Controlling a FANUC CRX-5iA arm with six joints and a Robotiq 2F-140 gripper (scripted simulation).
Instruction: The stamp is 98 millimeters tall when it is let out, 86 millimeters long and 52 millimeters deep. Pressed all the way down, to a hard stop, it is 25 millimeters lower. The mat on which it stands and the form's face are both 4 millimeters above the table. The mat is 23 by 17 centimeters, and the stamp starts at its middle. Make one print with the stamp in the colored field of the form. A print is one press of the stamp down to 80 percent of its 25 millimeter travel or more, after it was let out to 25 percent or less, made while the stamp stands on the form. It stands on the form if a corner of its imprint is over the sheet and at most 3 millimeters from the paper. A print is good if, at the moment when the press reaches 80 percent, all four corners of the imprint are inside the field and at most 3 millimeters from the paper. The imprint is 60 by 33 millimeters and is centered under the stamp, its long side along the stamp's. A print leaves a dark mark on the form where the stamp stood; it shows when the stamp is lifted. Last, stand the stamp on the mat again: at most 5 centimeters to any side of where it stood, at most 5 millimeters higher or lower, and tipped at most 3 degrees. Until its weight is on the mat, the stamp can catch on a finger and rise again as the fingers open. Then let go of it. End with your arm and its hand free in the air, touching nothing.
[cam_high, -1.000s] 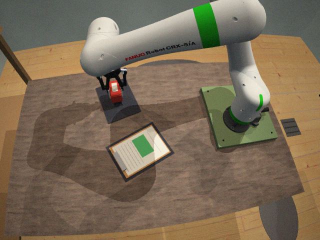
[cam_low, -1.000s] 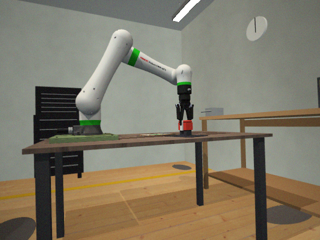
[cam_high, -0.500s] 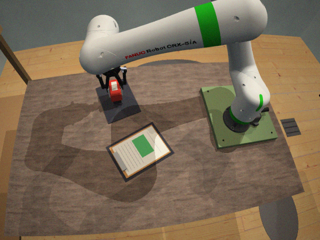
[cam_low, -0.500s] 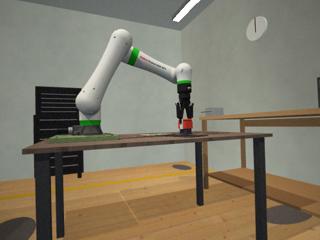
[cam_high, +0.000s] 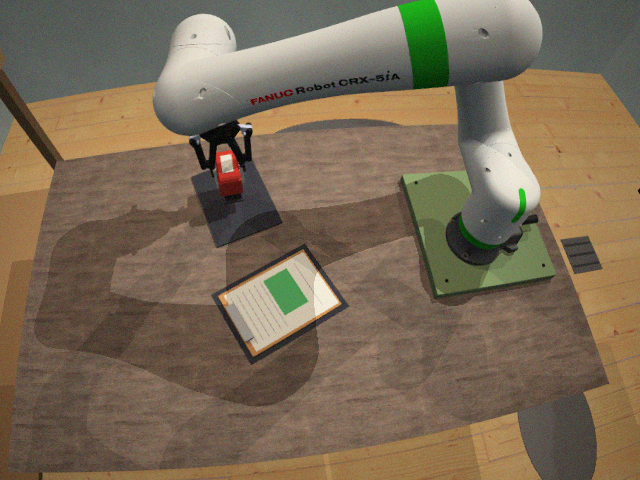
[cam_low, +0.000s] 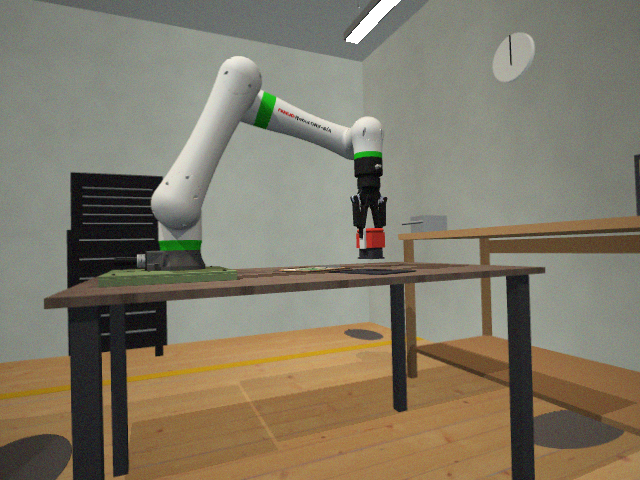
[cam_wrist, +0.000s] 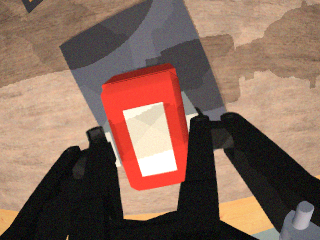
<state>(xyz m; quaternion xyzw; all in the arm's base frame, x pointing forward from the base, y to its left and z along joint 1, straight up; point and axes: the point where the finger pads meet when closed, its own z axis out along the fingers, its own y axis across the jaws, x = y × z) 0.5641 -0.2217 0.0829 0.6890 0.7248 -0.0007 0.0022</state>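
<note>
Surface (cam_high: 361, 361): a dark wood top that carries everything I work with; my shadow falls across it in broad patches.
My arm (cam_high: 320, 67): white with green bands, reaching from the base over to the far left part of the surface, wrist pointing straight down.
Base plate (cam_high: 537, 268): a green square slab at the right, my foot bolted on it.
Form (cam_high: 242, 304): a sheet on a dark-edged, orange-rimmed clipboard, lying flat and turned at an angle, near the middle of the surface and apart from the mat.
Mat (cam_high: 253, 217): a dark grey rectangle, flat, beyond the form as the top view shows it.
Green field (cam_high: 285, 290): the coloured rectangle in the upper part of the form; I see no dark mark in it.
Stamp (cam_wrist: 148, 127): red body with a pale label on top. From the side, its dark foot (cam_low: 370, 253) hangs in the air above the mat, not touching it.
My hand (cam_high: 222, 155): black, closed on the stamp, one finger (cam_wrist: 203, 154) pressed to each long side.
</note>
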